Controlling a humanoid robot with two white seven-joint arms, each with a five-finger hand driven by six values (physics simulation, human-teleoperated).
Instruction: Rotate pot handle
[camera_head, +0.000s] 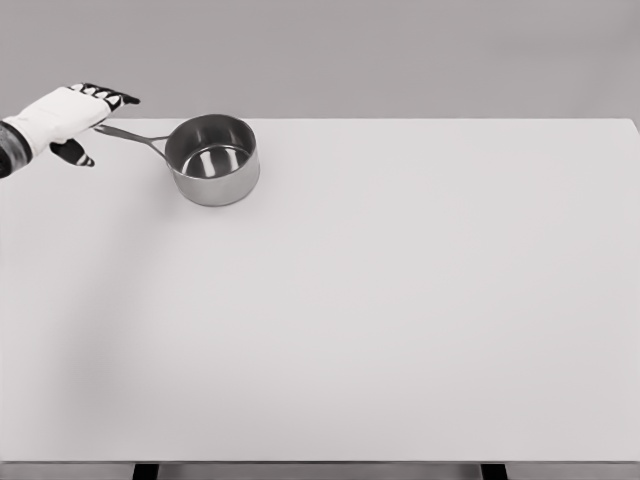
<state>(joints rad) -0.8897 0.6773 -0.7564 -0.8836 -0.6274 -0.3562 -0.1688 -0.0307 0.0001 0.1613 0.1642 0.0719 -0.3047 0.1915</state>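
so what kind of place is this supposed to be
Probably a bare simulated test bench rather than a real kitchen: a plain white table against a blank grey backdrop, holding only a steel pot, with the robot's left hand at its handle.

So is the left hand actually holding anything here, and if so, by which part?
No. The left hand sits over the far end of the pot's handle, fingers extended, but no closed grasp shows.

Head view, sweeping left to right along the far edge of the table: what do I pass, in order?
White left hand with black fingertips → thin metal pot handle → round stainless steel pot → bare stretch of the white table out to its right edge.
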